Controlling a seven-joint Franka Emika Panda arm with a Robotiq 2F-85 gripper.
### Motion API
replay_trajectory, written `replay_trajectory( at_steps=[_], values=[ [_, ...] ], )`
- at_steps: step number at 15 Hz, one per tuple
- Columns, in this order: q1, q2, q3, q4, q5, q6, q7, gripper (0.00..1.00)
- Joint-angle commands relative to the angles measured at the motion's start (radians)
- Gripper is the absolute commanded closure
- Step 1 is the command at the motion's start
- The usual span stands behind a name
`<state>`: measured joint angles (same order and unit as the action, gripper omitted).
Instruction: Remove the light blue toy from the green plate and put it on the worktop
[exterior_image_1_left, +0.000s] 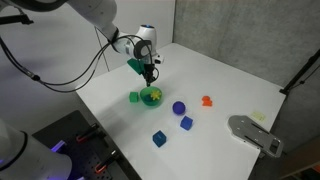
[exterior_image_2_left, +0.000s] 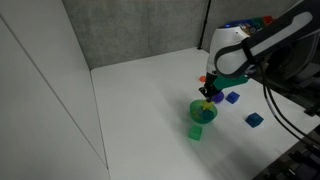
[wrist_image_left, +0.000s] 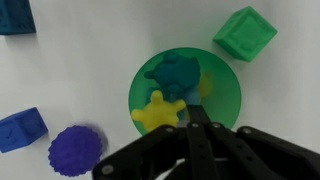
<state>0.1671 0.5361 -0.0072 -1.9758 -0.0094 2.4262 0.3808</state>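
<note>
The green plate (wrist_image_left: 226, 105) sits on the white worktop (wrist_image_left: 90, 70). In it lie the light blue toy (wrist_image_left: 178, 72), teal and knobbly, and a yellow star-shaped toy (wrist_image_left: 158, 112) beside it. My gripper (wrist_image_left: 196, 112) hangs just above the plate with its fingers together. The fingertips are over the plate's middle, next to the light blue toy, with nothing seen between them. Both exterior views show the gripper (exterior_image_1_left: 149, 73) (exterior_image_2_left: 208, 94) right above the plate (exterior_image_1_left: 157, 101) (exterior_image_2_left: 210, 113). The toy is too small to make out there.
A green cube (wrist_image_left: 245, 34) (exterior_image_1_left: 134, 97) (exterior_image_2_left: 196, 131) stands beside the plate. A purple ball (wrist_image_left: 75, 151) (exterior_image_1_left: 178, 107), blue cubes (wrist_image_left: 20, 130) (exterior_image_1_left: 186, 123) (exterior_image_1_left: 159, 138) and an orange toy (exterior_image_1_left: 207, 100) lie further off. A grey object (exterior_image_1_left: 255, 135) rests near the worktop's edge.
</note>
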Motion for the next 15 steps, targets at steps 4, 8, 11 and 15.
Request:
replay_trajectory(
  at_steps=[4, 8, 11, 15],
  values=[
    [-0.001, -0.068, -0.009, -0.016, -0.017, -0.021, -0.018, 0.66],
    [0.0, -0.044, -0.016, -0.031, -0.028, 0.0, -0.016, 0.34],
    [-0.003, -0.018, -0.015, -0.045, -0.027, 0.019, -0.024, 0.12],
    [0.001, 0.029, -0.016, -0.057, -0.028, 0.067, -0.035, 0.0]
  ],
)
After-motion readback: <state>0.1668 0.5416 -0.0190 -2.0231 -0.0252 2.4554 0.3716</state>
